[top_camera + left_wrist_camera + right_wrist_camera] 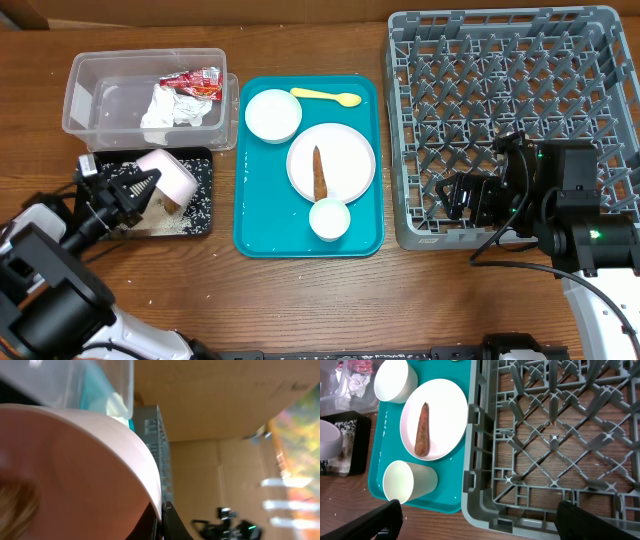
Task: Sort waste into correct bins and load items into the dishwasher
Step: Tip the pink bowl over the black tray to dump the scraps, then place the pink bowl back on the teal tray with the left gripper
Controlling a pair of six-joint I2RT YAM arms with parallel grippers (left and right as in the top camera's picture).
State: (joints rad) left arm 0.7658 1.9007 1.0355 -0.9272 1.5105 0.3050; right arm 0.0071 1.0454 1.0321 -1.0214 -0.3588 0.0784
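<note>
**Item 1, left gripper** [147,186]: at 8 o'clock in the overhead view. Its jaws are clamping the rim of a tilted bowl [168,175], which is hanging over the black tray [200,165]. Rice grains [185,218] are lying scattered in that tray. The left wrist view is filling with the bowl's pale wall, blurred. It is showing one dark finger [167,522] pressing at the rim.

**Item 2, clear tub** [75,100]: sitting at 10 o'clock, just beside the black tray. It is holding the red wrapper [192,82] and the crumpled napkin [163,110], which are touching each other. The right wrist view is catching only a corner of this tub.

**Item 3, teal tray** [260,200]: lying at the centre of the table [300,300], between the bins and the rack.
- A second bowl [272,113] is standing at the tray's 11 o'clock.
- The yellow spoon [325,96] is lying at 12 o'clock.
- The plate [345,150] is sitting in the middle, with a long brown scrap [319,172] lying on it.
- The cup [329,218] is standing at 6 o'clock. Its side wall is showing only in the right wrist view.

**Item 4, grey rack** [500,80]: occupying 2 to 3 o'clock, its edge running just beside the teal tray.

**Item 5, right gripper** [452,196]: hovering over the rack's 7 o'clock corner. The overhead view is not showing the jaw gap clearly. The right wrist view is showing the two fingers [382,519] standing wide apart at its lower corners, parted above the rack's edge.
</note>
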